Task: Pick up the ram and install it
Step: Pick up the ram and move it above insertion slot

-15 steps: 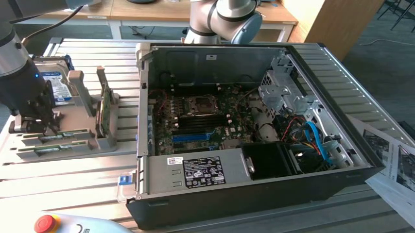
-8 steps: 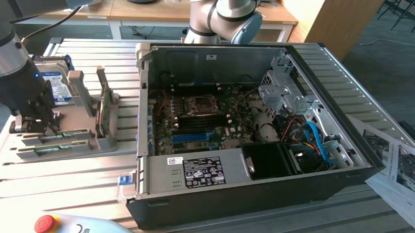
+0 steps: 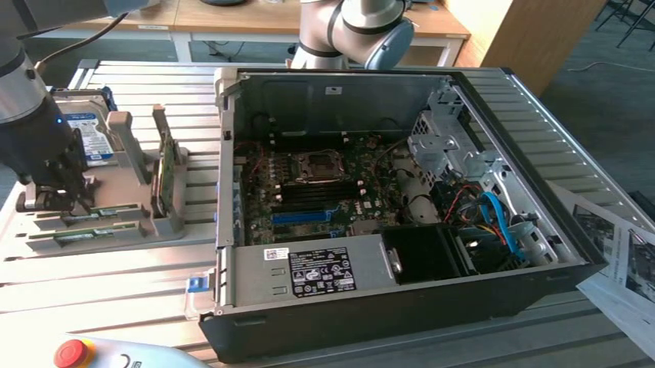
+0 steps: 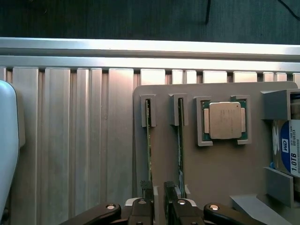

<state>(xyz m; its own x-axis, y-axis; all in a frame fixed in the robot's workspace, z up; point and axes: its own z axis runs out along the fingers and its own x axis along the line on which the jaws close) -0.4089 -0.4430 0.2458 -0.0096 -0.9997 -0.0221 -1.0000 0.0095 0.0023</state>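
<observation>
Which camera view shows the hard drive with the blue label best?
The exterior view: the hard drive sits in the grey holder, and most of its blue-and-white label is visible beside the arm. The wrist view catches just a strip of the drive at the picture's border, with part of the label.

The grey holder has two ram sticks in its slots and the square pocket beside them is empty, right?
Not quite. The grey holder does carry two ram sticks, but the square pocket beside them holds a processor chip, as the wrist view shows.
</observation>
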